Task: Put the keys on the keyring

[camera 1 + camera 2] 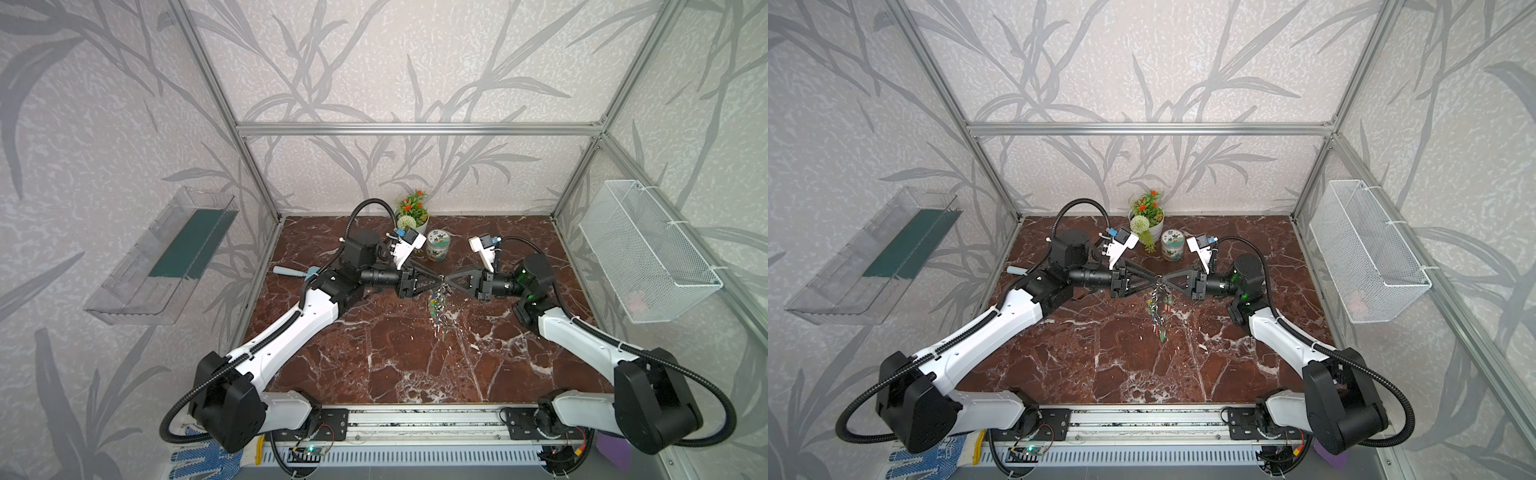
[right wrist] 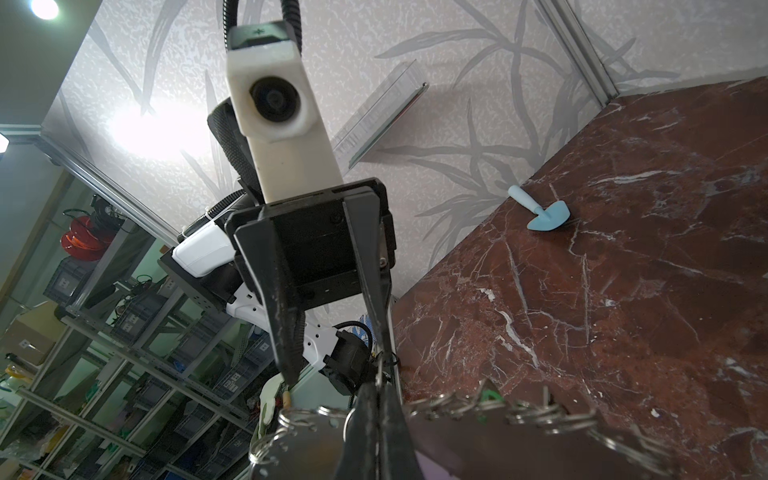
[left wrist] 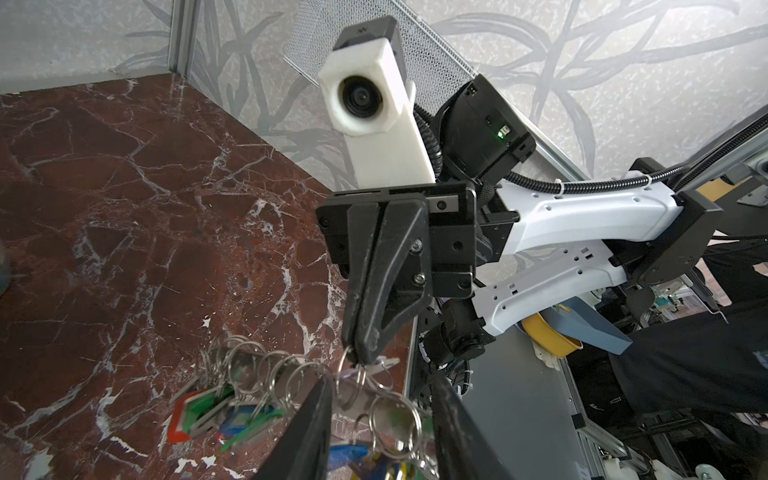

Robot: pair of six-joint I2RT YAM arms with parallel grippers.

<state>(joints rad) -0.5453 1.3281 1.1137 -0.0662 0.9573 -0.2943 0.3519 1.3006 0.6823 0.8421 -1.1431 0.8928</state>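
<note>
White-shelled arms, black joints, ribbed cables; black triangular left claw, right claw.

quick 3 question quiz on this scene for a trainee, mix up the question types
1. True or false: the right gripper is shut on the keyring.
2. The left gripper is: A shut on a tag; B open; C out of view.
3. Which stands nearer the back wall, the flower pot or the patterned jar?
Key: 1 true; 2 B; 3 the flower pot.
</note>
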